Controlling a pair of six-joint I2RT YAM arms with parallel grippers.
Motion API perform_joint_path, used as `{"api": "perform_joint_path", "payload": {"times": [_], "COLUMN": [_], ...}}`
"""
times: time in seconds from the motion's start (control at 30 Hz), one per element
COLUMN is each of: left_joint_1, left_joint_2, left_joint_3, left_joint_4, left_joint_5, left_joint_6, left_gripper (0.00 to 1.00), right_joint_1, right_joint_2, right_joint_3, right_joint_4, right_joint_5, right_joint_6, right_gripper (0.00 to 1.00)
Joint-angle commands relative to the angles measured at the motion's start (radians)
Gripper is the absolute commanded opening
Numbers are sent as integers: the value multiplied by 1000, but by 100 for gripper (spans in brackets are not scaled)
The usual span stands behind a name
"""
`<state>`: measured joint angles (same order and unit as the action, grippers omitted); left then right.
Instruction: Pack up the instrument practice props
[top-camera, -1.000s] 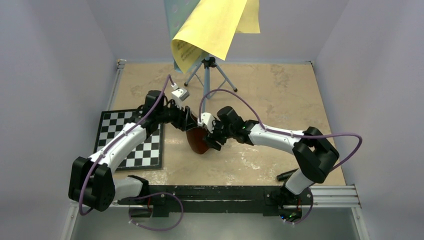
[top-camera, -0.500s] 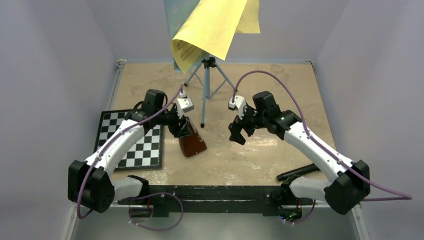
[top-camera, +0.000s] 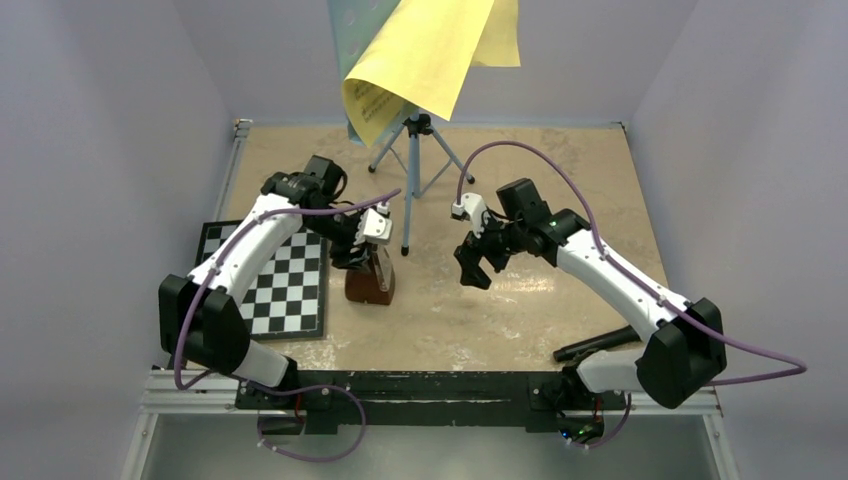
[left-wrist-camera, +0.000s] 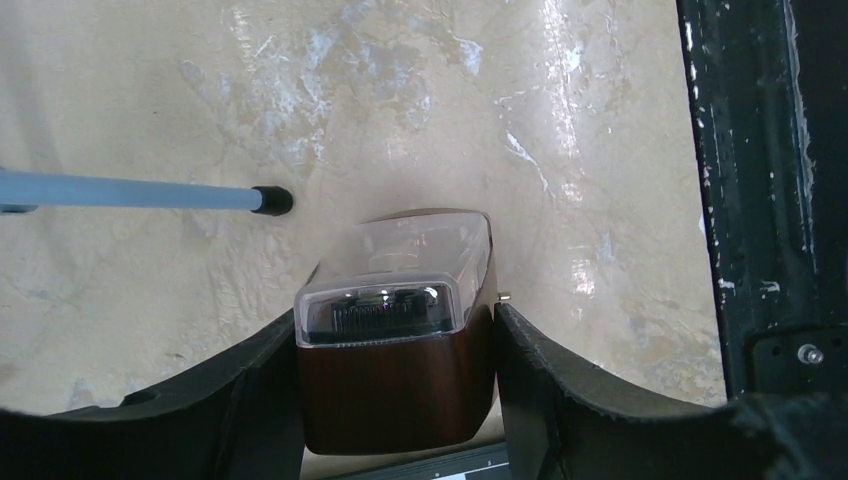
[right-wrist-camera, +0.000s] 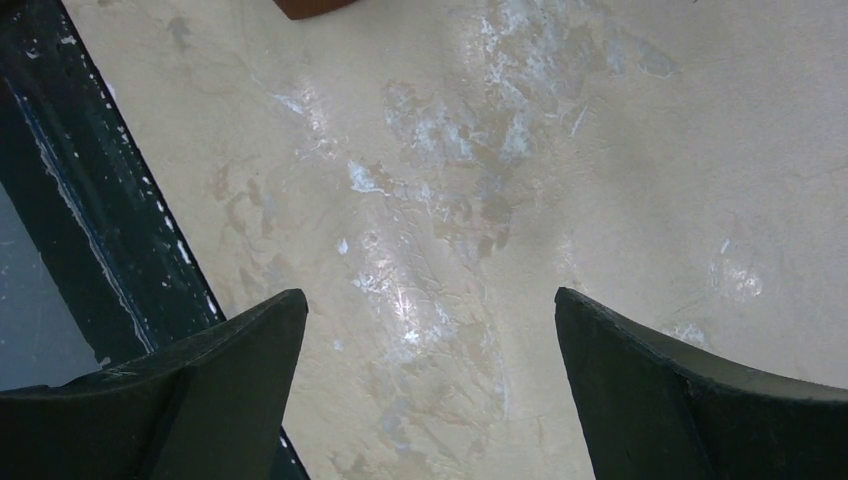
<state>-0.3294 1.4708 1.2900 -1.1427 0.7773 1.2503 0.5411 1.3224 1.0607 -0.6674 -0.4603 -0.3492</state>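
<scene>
The brown metronome (top-camera: 368, 283) stands upright on the beige table, right of the chessboard. My left gripper (top-camera: 366, 268) is shut on the metronome (left-wrist-camera: 400, 350) from above, one finger on each side. My right gripper (top-camera: 476, 265) is open and empty above bare table at centre right; in its wrist view (right-wrist-camera: 430, 320) only tabletop lies between the fingers. The light-blue music stand (top-camera: 412, 160) stands at the back on thin tripod legs, with yellow music sheets (top-camera: 425, 55) draped over its top. One stand leg tip (left-wrist-camera: 268, 200) shows in the left wrist view.
A black-and-white chessboard (top-camera: 285, 290) lies at the left, under my left arm. The black front rail (top-camera: 440, 385) runs along the near edge and shows in both wrist views. Pale walls enclose the table on three sides.
My left gripper has set the metronome from tilted to upright and shifted it slightly left. My right gripper let go of it earlier, drew back to the right and now hangs open.
</scene>
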Motion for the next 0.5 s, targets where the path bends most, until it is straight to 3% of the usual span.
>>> {"api": "perform_joint_path", "payload": {"times": [0.0, 0.13, 0.17, 0.2, 0.47], "left_joint_1": [3, 3, 3, 3, 12], "left_joint_2": [-44, -60, -66, -75, -203], "left_joint_3": [-17, -77, -92, -110, -128], "left_joint_4": [8, 47, 69, 100, 176], "left_joint_5": [75, 69, 61, 51, 3], "left_joint_6": [112, 123, 110, 81, -94], "left_gripper": [49, 59, 67, 96, 99], "right_joint_1": [-4, -3, -2, -1, -2], "right_joint_2": [-25, -28, -26, -24, 32], "right_joint_3": [44, 32, 33, 36, 88], "right_joint_4": [23, 10, 5, 1, 8], "right_joint_5": [-3, -8, -13, -19, -48], "right_joint_6": [-9, -18, -18, -18, -18], "right_gripper": [99, 99, 99, 99, 99]}}
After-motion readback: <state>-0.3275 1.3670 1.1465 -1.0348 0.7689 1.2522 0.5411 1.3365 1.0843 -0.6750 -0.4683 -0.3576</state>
